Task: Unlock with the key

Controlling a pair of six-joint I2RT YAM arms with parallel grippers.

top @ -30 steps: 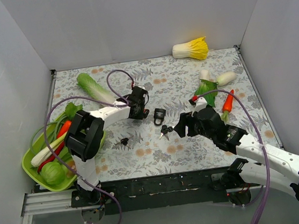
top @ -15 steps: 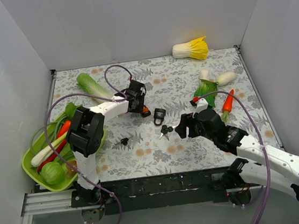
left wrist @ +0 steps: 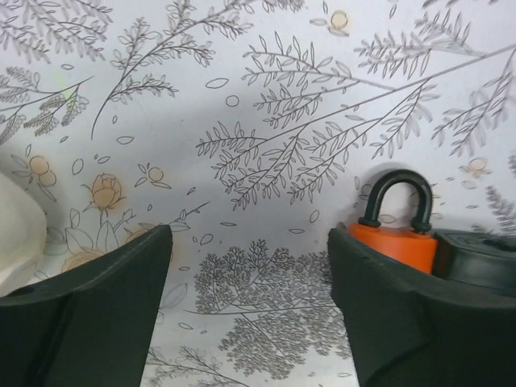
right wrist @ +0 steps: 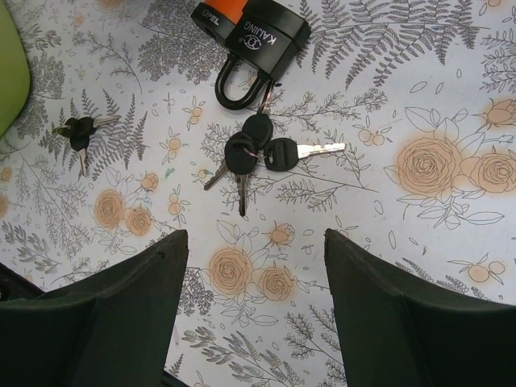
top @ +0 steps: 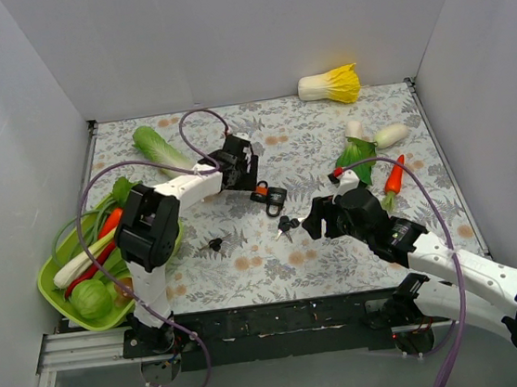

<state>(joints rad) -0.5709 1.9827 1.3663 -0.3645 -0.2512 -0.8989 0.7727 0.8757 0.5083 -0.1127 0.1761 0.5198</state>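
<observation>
An orange padlock (top: 259, 190) (left wrist: 394, 243) with a black shackle lies on the floral mat against a black padlock (top: 277, 197) (right wrist: 264, 39). My left gripper (top: 244, 171) (left wrist: 248, 266) is open just behind them; the orange lock sits past its right fingertip (left wrist: 379, 290), not between the fingers. A bunch of keys (top: 286, 225) (right wrist: 258, 153) with black heads lies just in front of the black padlock. My right gripper (top: 312, 218) (right wrist: 254, 242) hovers open right of the bunch, holding nothing. The orange padlock (right wrist: 219, 10) shows only in part at the top edge of the right wrist view.
A separate small pair of keys (top: 215, 245) (right wrist: 81, 133) lies to the left of the bunch. A green basket (top: 53, 290) of vegetables stands at the left edge. A cabbage (top: 165, 152), carrot (top: 394, 176), radish (top: 390, 135) and yellow cabbage (top: 332, 83) lie around the back.
My left gripper has opened and let go of the orange padlock, which now rests on the mat against the black padlock. The right arm has hardly moved.
</observation>
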